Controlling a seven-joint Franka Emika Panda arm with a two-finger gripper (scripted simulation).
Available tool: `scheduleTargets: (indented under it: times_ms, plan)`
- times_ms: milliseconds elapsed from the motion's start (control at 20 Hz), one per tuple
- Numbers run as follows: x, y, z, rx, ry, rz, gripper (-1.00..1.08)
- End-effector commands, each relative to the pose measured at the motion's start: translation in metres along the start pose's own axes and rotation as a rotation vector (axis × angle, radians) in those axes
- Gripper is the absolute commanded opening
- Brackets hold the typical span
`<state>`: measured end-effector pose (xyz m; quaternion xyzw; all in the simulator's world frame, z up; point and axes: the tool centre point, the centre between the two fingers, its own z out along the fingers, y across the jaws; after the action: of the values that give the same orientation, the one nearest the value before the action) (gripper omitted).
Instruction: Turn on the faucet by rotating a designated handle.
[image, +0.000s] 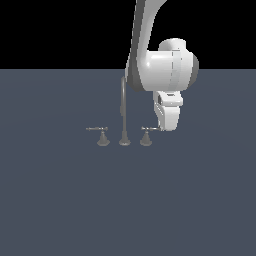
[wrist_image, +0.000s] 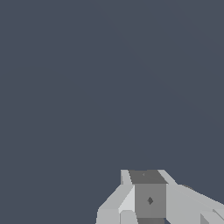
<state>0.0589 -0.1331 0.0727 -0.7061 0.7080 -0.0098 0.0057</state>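
The faucet (image: 124, 117) stands on the grey floor (image: 60, 200), its handle (image: 148, 129) just beside the spout base. The gripper (image: 166, 126) hangs at the lever's outer end; whether its fingers are spread or closed cannot be told.

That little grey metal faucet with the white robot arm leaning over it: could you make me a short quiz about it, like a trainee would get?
1. True or false: the small grey metal faucet has two low lever handles beside its tall thin arched spout.
2. Multiple choice: the white robot arm's gripper is nearest to A) the short grey lever handle on the exterior view's right, B) the twin lever on the exterior view's left, C) the top of the spout.
3. Fill in: the faucet stands on a flat dark ____-grey surface.

Key: 1 true; 2 A; 3 blue.
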Motion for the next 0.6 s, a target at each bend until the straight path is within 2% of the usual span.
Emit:
scheduleTargets:
  times_ms: [0, 550]
  plan:
    - [-0.010, 0.003, 0.003, -0.005, -0.007, -0.011, -1.00]
    - [-0.016, 0.038, 0.005, -0.016, -0.006, -0.008, -1.00]
